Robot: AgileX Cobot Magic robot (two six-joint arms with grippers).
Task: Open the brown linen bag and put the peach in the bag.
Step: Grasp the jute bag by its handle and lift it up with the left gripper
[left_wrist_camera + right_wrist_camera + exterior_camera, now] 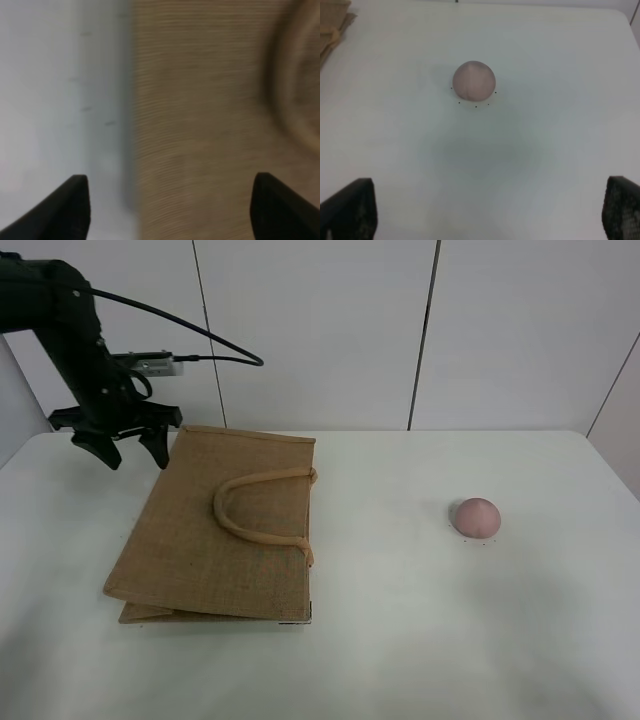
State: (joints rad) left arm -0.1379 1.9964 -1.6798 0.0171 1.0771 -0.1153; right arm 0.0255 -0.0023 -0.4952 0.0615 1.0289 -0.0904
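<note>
The right gripper point(486, 212) is spread wide and empty above the table point(400, 650), facing the peach point(477, 517). The brown linen bag point(215, 540) lies flat and closed, well left of the peach. The left gripper point(135, 458) is wide apart and empty, over the bag's far-left corner.

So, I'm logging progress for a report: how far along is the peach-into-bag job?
Done: nothing yet. The brown linen bag lies flat and closed on the table, and the peach sits apart from it, untouched. In hand: the left gripper, open, hovers over the bag's far left corner. The right gripper is open, facing the peach. Left: opening the bag, then grasping and bagging the peach.
</note>
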